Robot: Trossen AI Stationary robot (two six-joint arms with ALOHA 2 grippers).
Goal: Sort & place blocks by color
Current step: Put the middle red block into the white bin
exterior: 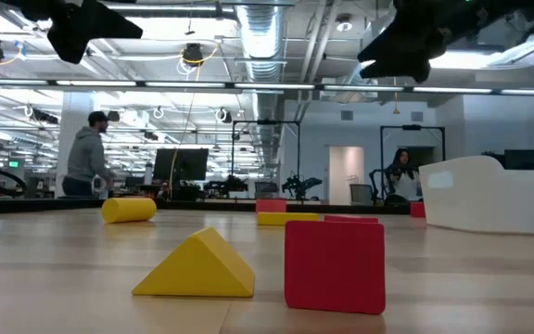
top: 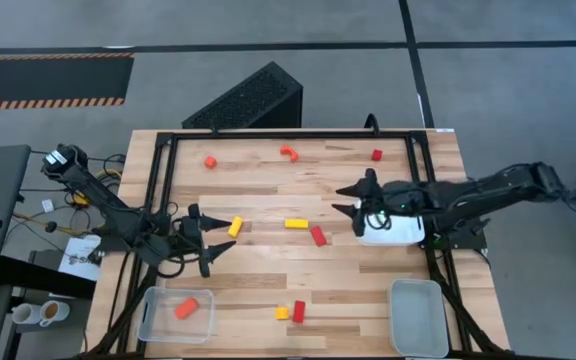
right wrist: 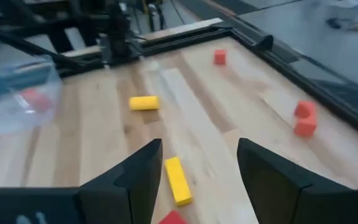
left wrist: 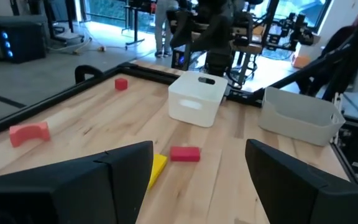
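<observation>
Now, between picks: we see the left gripper and the right gripper spread wide, empty, flanking the yellow bar; other blocks lie scattered around it. Next comes a descent and grasp.

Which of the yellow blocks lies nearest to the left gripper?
The yellow cylinder, just in front of the left gripper. The yellow bar lies farther on, mid-table, and the yellow wedge sits beside a red block near the front edge.
</observation>
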